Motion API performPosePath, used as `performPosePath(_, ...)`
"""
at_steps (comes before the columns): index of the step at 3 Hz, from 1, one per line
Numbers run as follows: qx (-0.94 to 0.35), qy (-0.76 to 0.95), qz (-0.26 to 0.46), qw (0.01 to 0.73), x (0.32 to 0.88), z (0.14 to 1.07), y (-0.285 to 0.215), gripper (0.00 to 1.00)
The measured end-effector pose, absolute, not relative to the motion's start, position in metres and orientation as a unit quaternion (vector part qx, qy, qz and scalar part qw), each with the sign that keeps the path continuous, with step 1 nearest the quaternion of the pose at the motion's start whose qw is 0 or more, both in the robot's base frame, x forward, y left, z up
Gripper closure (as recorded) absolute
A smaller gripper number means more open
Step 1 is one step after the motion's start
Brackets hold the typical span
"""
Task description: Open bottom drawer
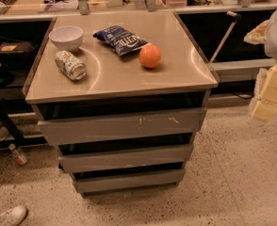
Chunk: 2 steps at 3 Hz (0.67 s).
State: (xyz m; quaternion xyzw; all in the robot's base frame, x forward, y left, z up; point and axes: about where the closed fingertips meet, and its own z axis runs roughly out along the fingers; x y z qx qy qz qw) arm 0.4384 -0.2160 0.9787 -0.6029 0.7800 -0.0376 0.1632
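Opening the bottom drawer (pixel 129 180) starts from a long way off, as we read it: the gripper (pixel 266 100) hangs at the right edge of the camera view, beyond the desk's (pixel 119 89) right corner, above the speckled floor and well apart from every drawer front. It is released, and it touches nothing that we can see. The bottom drawer is the lowest and narrowest of three grey fronts stacked under the desk, just above the floor, and we judge it not yet pulled out. Above it sit the mid-width plain front (pixel 126 158) and the wide top front (pixel 122 125) with pale scratches, so we should count down with care and not settle on either of those. No handle shows on the panel, only a dark gap along its upper edge, which looks to us like the one place to catch hold. To do the step well, we would bring the gripper down low and across to the middle of that edge, hook it squarely, and pull straight out toward the camera, since an off-centre pull could make the drawer bind. A bowl (pixel 66 36), a can (pixel 70 65), a chip bag (pixel 121 40) and an orange (pixel 150 56) rest on the desk, so a gentle pull seems wise, lest the orange roll.
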Motion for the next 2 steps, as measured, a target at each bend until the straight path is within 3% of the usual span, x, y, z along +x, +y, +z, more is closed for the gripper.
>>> performPosePath(2, -0.603, 0.781, -0.02, 0.162, 0.434, 0.948, -0.207, 0.0)
